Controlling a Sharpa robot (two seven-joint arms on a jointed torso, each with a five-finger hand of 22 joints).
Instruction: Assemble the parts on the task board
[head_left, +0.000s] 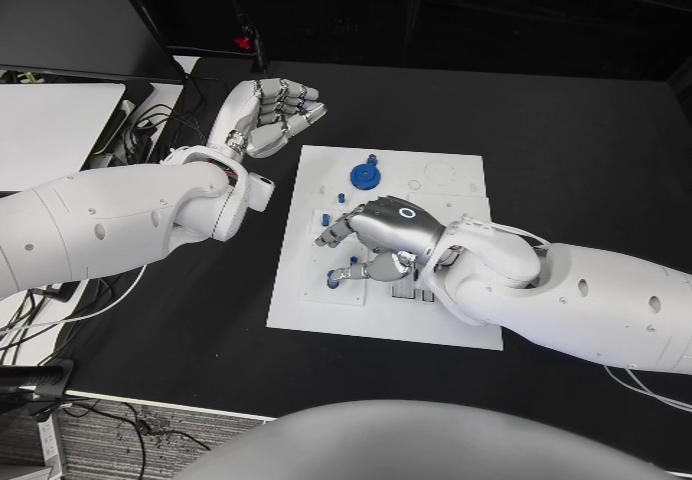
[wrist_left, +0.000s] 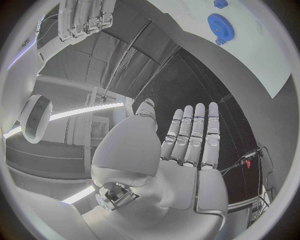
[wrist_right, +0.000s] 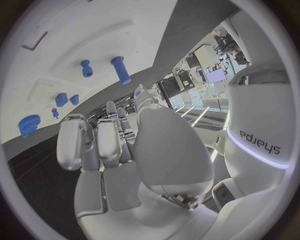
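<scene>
"sharpa" on the white arm (wrist_right: 262, 142)
</scene>
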